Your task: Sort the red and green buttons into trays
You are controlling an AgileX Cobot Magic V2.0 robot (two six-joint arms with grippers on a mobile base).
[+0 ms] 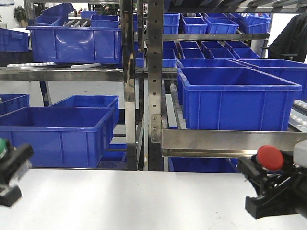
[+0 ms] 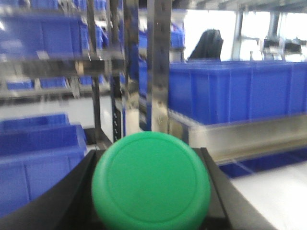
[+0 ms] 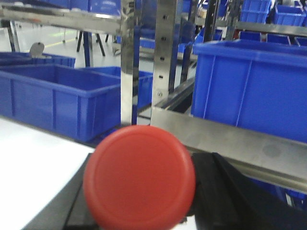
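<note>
The green button (image 2: 151, 184) fills the lower middle of the left wrist view, its cap facing the camera, held between the black fingers (image 2: 57, 206) of my left gripper (image 1: 10, 167). In the front view a sliver of its green cap (image 1: 2, 146) shows at the left edge. The red button (image 3: 139, 176) sits the same way in my right gripper (image 1: 268, 184), its black fingers (image 3: 230, 196) on either side. In the front view the red cap (image 1: 270, 157) shows above the table at right. The trays are out of view.
A white table (image 1: 134, 199) lies under both grippers. Behind it stands a steel rack (image 1: 154, 81) with a horizontal rail (image 1: 225, 142) and several deep blue crates (image 1: 235, 98) on its shelves; another crate (image 1: 53, 132) sits at lower left.
</note>
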